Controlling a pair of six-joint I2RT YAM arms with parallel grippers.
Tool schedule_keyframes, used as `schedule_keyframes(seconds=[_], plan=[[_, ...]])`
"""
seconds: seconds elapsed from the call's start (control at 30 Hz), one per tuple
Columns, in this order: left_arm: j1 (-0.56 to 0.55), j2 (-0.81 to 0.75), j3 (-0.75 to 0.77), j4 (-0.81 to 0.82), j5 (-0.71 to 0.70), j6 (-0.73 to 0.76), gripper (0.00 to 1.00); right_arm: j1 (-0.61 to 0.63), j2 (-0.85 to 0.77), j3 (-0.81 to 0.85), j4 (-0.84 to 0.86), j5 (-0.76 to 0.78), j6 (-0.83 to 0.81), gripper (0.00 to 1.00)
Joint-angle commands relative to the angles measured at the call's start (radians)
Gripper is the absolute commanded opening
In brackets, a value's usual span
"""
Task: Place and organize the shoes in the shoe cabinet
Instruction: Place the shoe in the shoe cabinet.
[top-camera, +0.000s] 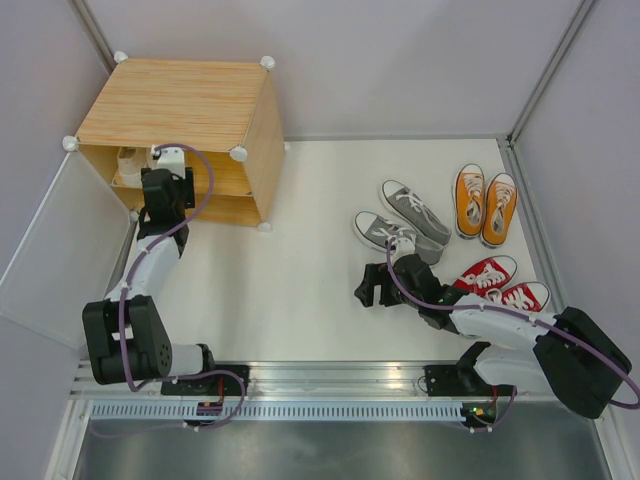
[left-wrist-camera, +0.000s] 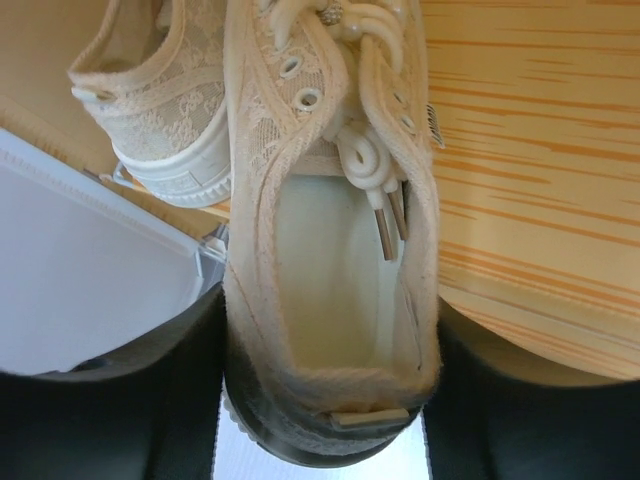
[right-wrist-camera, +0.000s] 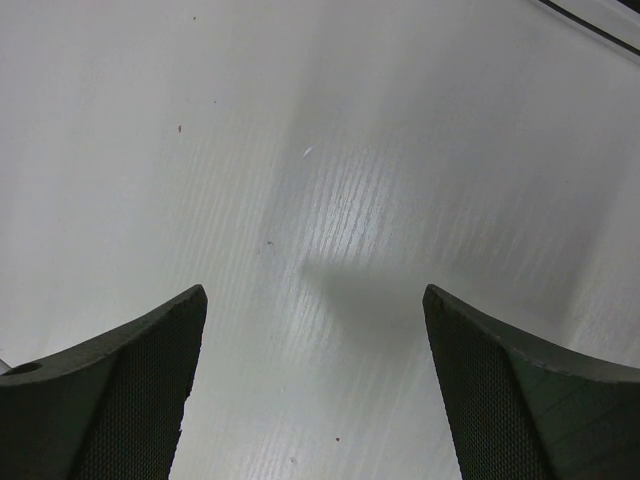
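At the far left of the bench (top-camera: 300, 310) stands the shoe cabinet (top-camera: 180, 100). Left gripper (left-wrist-camera: 330, 320) reaches its middle shelf, fingers closed against the heel of a cream shoe (left-wrist-camera: 330, 250), long axis running straight inward (only the wrist view shows this). Right gripper (right-wrist-camera: 315, 390) gapes empty beside the grey shoes (top-camera: 405, 215).

One camera looks down from behind me. Left wrist view hugs a shoe (left-wrist-camera: 330, 250) at the cabinet (top-camera: 180, 100), ten o'clock overhead; right wrist stares closely at the bench (right-wrist-camera: 350, 150).
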Motion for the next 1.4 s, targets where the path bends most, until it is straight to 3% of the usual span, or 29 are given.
schedule_keyframes(seconds=[0.0, 0.2, 0.4, 0.57, 0.87, 1.37], plan=[[-0.001, 0.012, 0.035, 0.036, -0.002, 0.035, 0.52, -0.005, 0.006, 0.029, 0.023, 0.010, -0.016, 0.92], [0.000, -0.043, 0.008, 0.127, 0.025, 0.053, 0.14, -0.005, 0.019, 0.035, 0.023, 0.013, -0.019, 0.93], [0.008, -0.048, 0.039, 0.159, 0.114, 0.007, 0.03, -0.005, 0.029, 0.038, 0.022, 0.015, -0.021, 0.92], [0.031, -0.020, 0.091, 0.164, 0.183, -0.044, 0.02, -0.005, 0.027, 0.038, 0.020, 0.022, -0.023, 0.92], [0.087, 0.029, 0.121, 0.164, 0.114, -0.178, 0.02, -0.003, 0.039, 0.044, 0.017, 0.031, -0.027, 0.92], [0.137, 0.124, 0.143, 0.240, 0.056, -0.234, 0.02, -0.003, 0.093, 0.062, 0.011, 0.056, -0.039, 0.92]])
